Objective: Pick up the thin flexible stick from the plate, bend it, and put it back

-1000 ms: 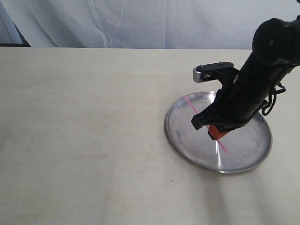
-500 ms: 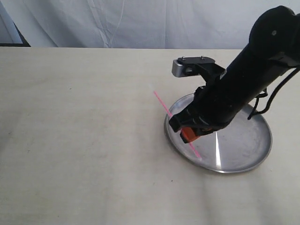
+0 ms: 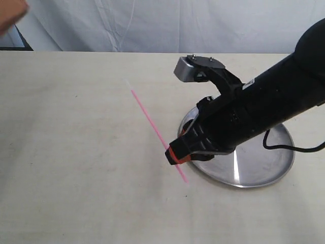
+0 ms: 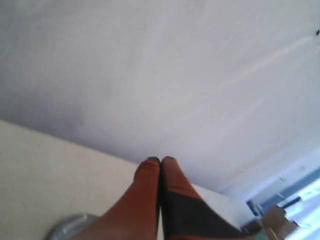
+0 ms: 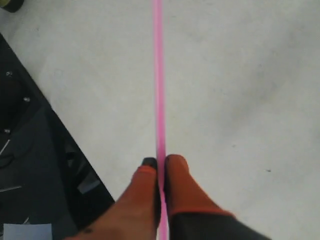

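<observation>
My right gripper is shut on the thin bright pink stick, gripping it near its lower end. The stick slants up and to the left over the bare table, off the plate, and its whitish tip points toward the far left. In the right wrist view the stick runs straight out from between the orange fingers of the right gripper. The shiny steel plate lies under the right arm, which hides much of it. My left gripper is shut with nothing in it; the plate's edge shows beside it.
The beige table stretches left of the plate, with a white curtain behind it. A blurred orange shape pokes into the exterior view's top left corner. Dark equipment sits beside the table in the right wrist view.
The right gripper has lifted the stick out of the plate and carried it left over the table. The orange shape has come into the top left corner.
</observation>
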